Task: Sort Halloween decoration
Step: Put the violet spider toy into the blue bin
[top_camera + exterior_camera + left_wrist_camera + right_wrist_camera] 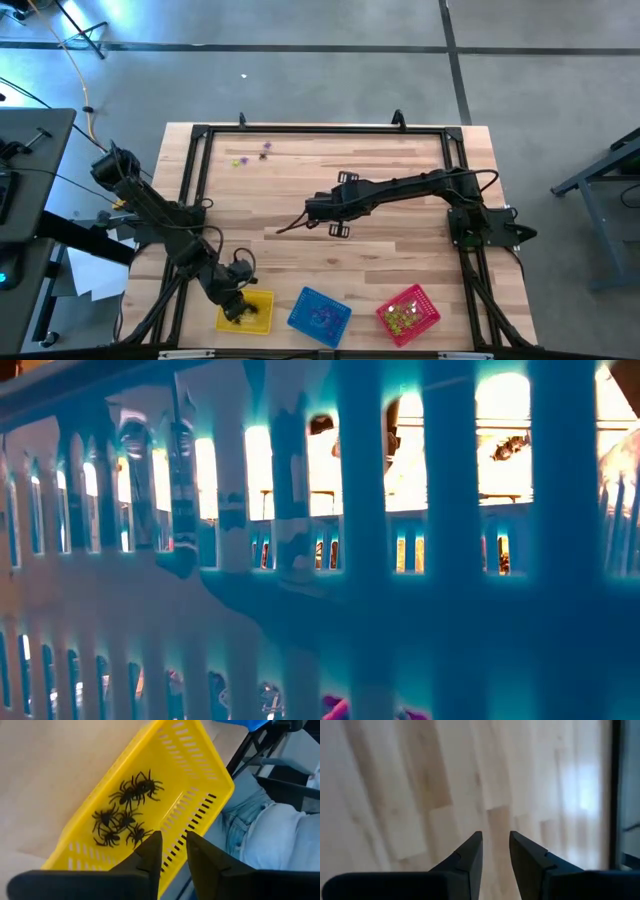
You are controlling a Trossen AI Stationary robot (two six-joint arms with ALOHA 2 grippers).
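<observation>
Several black spider trinkets (125, 812) lie on the floor of the yellow basket (200, 805), which stands at the table's near edge on the left (262, 318). My left gripper (173, 842) hangs open just above that basket (238, 308), with nothing between its fingers. Two or three loose trinkets, yellow-green (237, 162) and purple (265, 152), rest on the wood at the far left. My right gripper (496, 842) stands open over bare wood near the table's middle (300, 218), empty.
A blue basket (320, 312) with purple trinkets and a red basket (408, 312) with yellow-green ones stand along the near edge. The blue basket's wall (320, 560) fills the low view. A person's leg in jeans (270, 835) shows beyond the near edge.
</observation>
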